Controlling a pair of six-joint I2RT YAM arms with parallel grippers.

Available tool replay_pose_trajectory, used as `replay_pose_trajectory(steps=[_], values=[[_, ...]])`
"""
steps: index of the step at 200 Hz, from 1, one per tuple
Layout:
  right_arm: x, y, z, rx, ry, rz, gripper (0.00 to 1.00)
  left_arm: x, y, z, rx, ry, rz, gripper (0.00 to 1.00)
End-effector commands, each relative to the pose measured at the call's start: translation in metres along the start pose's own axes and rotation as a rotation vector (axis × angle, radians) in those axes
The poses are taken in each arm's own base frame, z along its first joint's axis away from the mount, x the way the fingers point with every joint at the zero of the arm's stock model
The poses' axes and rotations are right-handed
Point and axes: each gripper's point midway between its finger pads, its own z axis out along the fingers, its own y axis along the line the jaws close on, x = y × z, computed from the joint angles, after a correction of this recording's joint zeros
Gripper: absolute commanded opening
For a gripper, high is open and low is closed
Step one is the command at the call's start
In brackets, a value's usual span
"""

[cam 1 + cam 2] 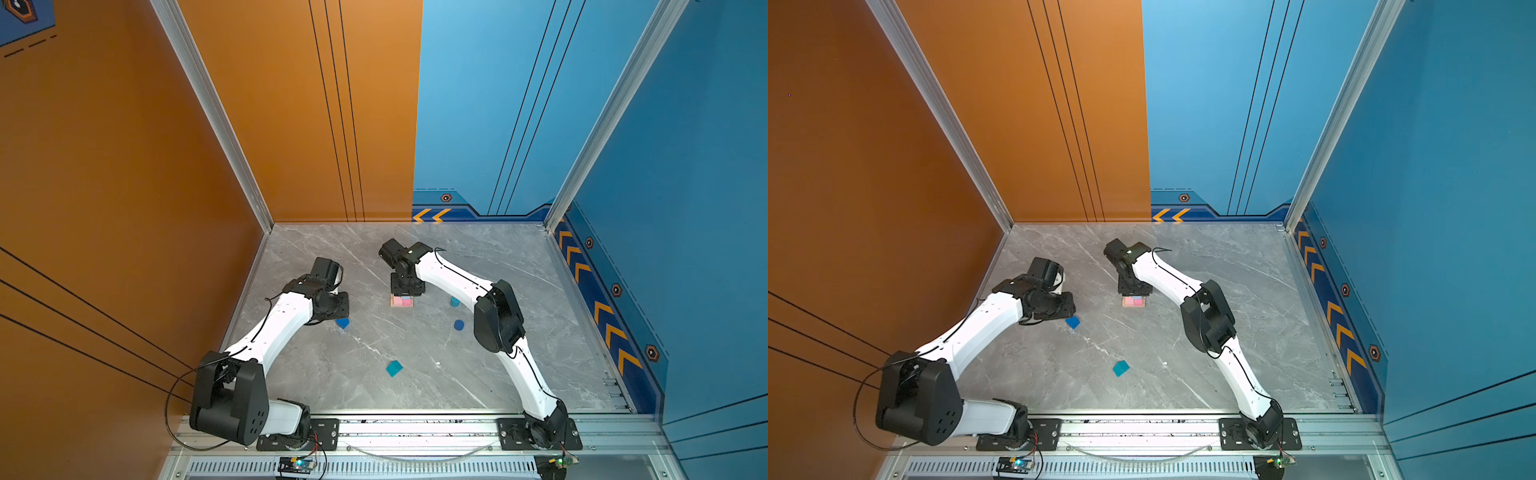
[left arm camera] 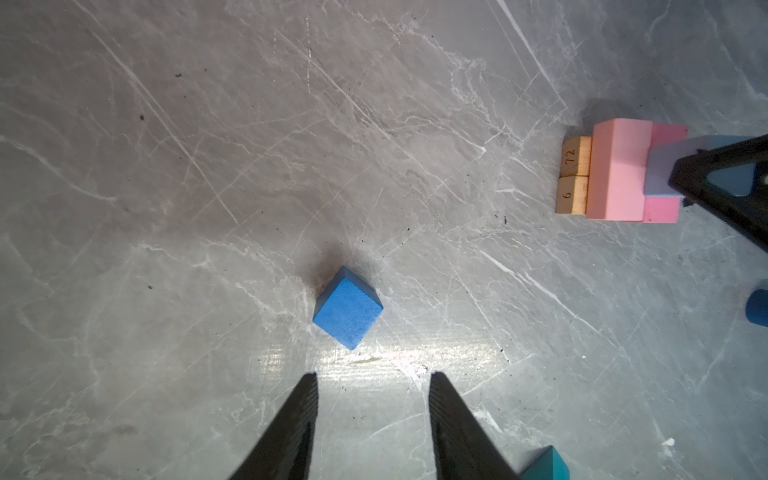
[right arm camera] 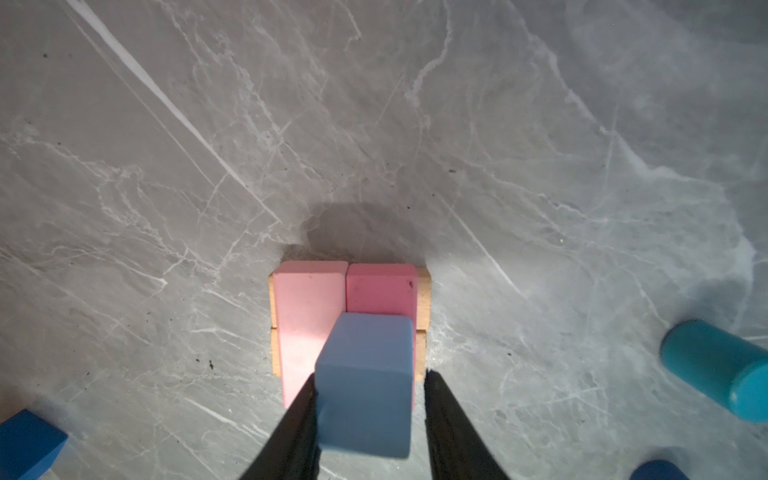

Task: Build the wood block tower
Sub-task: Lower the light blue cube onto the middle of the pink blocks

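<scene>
Straddling light-blue cube on pink bars: right end effector, jaws apart; left end effector apart, dark-blue cube ahead.

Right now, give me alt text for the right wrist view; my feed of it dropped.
A light-blue cube sits between the fingers of the right tool on two pink bars, which lie side by side across two tan bars on the marble table. A teal cylinder stands upright at one edge, a dark-blue cube at the opposite one.

teal cube edge-cropped, tan bars seemingly mostly covered
</scene>
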Motion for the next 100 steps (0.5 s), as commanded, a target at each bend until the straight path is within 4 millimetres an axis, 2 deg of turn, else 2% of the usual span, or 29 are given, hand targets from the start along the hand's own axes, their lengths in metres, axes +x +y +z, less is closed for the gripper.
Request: replay_pose_trajectory(steps=[1, 100], values=[[0.009, -0.005, 0.014, 0.023, 0.039, 0.008, 0.44, 0.003, 0.000, 0.002, 0.008, 0.014, 0.006, 0.46], [0.005, -0.004, 0.003, 0.012, 0.015, 0.011, 0.45, 0.004, 0.000, 0.002, 0.008, 0.014, 0.007, 0.46]])
